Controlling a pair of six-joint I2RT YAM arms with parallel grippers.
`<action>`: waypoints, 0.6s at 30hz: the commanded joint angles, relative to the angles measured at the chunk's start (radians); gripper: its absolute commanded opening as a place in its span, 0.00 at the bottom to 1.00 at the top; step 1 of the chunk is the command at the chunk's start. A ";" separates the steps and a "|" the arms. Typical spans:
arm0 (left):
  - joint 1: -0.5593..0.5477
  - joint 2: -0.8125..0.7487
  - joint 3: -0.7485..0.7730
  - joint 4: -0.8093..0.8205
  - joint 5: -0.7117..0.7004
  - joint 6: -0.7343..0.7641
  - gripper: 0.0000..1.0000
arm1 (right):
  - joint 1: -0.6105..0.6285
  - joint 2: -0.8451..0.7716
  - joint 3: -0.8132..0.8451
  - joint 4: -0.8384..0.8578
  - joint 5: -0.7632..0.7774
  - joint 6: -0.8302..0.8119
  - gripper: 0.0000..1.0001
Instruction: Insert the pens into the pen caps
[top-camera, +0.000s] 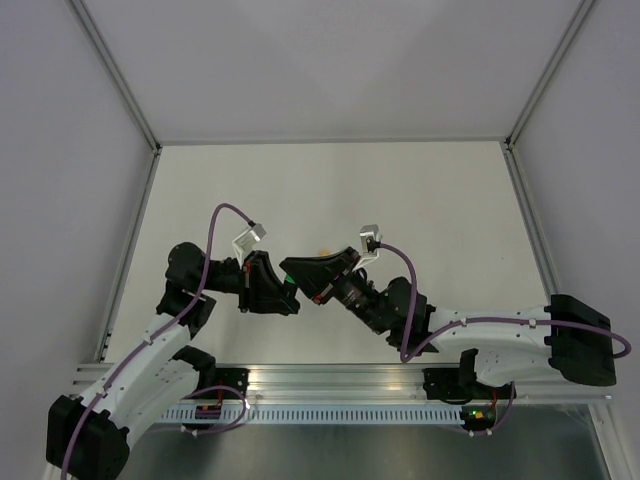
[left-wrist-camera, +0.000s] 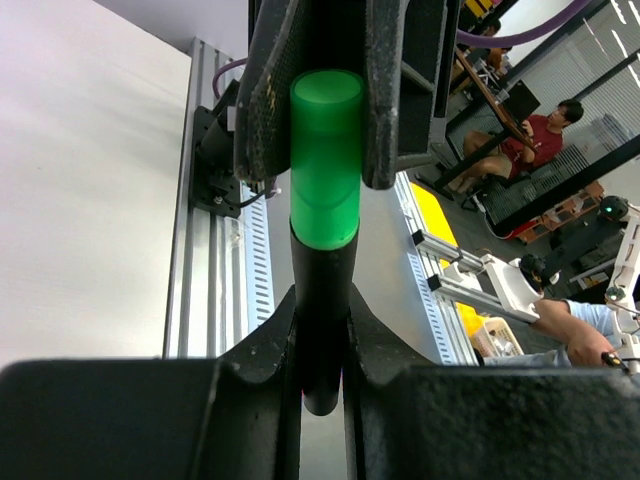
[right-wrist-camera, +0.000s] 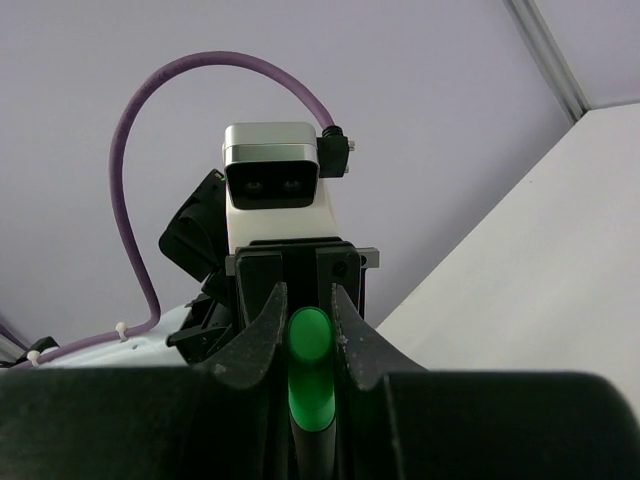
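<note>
green cap (left-wrist-camera: 326, 130) against black pen (left-wrist-camera: 320, 300)

Soft, even white light fills the overhead view, with a streak of glare along the metal rail (top-camera: 330, 378) low in the frame. Through the left wrist camera the green cap (left-wrist-camera: 325, 160) looks crisp, while the black pen (left-wrist-camera: 322, 320) below it sinks into dark blur. Through the right wrist camera the cap is a solid, well-exposed green at bottom centre.
</note>
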 joint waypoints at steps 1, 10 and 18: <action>0.045 -0.010 0.117 0.197 -0.456 0.048 0.02 | 0.188 0.164 -0.128 -0.363 -0.407 0.129 0.00; 0.045 0.034 0.068 0.231 -0.447 0.047 0.02 | 0.238 0.248 -0.044 -0.378 -0.262 0.098 0.00; 0.041 0.031 -0.022 0.237 -0.421 0.058 0.02 | 0.235 0.078 0.089 -0.659 0.083 -0.047 0.00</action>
